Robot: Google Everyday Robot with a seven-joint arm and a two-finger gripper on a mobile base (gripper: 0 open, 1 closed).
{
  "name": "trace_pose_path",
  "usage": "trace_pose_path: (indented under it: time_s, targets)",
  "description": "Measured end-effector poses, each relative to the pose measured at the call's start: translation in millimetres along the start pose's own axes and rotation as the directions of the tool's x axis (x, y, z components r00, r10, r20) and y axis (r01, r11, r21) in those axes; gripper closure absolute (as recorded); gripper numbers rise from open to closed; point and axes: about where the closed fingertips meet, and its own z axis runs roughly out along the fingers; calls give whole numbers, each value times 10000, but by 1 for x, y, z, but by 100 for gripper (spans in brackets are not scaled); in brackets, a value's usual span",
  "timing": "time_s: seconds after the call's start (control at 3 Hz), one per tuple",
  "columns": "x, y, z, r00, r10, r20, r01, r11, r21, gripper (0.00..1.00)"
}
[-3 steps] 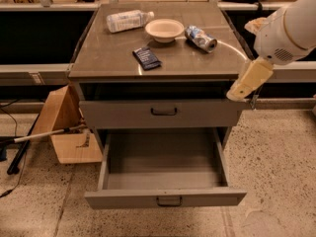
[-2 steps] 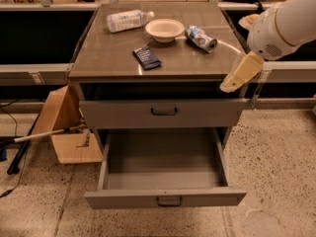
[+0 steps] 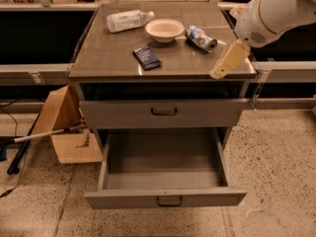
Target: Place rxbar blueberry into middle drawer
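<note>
The rxbar blueberry (image 3: 146, 58), a dark navy bar, lies flat on the cabinet top (image 3: 108, 58), left of centre near the front. The middle drawer (image 3: 165, 199) is pulled fully out below, and nothing shows inside it. My gripper (image 3: 218, 72) hangs at the cabinet top's front right corner, its tan tip pointing down and left, well to the right of the bar and holding nothing that I can see. The white arm reaches in from the upper right.
On the cabinet top stand a clear plastic bottle (image 3: 127, 20) on its side, a white bowl (image 3: 164, 29) and a crushed blue-silver can (image 3: 201, 37). The upper drawer (image 3: 165, 113) is closed. A cardboard box (image 3: 64, 127) and a stick (image 3: 47, 134) sit on the floor at left.
My arm and gripper have moved to the left, from beside the cabinet's right front edge to over its front right corner. Nothing on the cabinet top has moved.
</note>
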Motion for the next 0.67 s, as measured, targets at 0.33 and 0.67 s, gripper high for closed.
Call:
trace_pose_path:
  time_s: [0.33,0.67]
  targets:
    - [-7,-2,11,9987,485,-136,-479,9980,413,0]
    - [-20,-13,33,9925,1155,-403,-1110,9886,1015,0]
